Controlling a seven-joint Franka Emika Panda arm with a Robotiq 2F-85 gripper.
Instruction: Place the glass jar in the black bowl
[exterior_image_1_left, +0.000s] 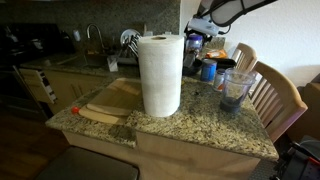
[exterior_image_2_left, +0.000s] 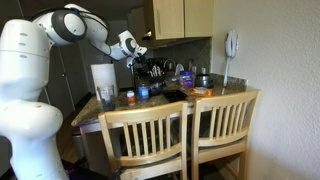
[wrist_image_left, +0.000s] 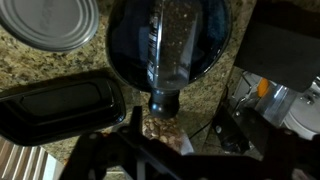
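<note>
In the wrist view the glass jar (wrist_image_left: 168, 40) lies on its side in the round black bowl (wrist_image_left: 122, 55). Its dark lid (wrist_image_left: 165, 101) sticks out over the bowl's near rim. My gripper (wrist_image_left: 180, 128) is above and just short of the lid. Its dark fingers are spread apart with a container of nuts between them, and they do not touch the jar. In both exterior views the gripper (exterior_image_1_left: 204, 36) (exterior_image_2_left: 141, 50) hangs over the back of the counter. The bowl and jar are hard to make out there.
A black rectangular tray (wrist_image_left: 60, 105) and a metal can are beside the bowl. A paper towel roll (exterior_image_1_left: 160, 75), a clear tumbler (exterior_image_1_left: 236, 90) (exterior_image_2_left: 106, 97) and a blue container (exterior_image_1_left: 208, 70) (exterior_image_2_left: 143, 92) stand on the counter. Wooden chairs (exterior_image_2_left: 190, 135) stand at its edge.
</note>
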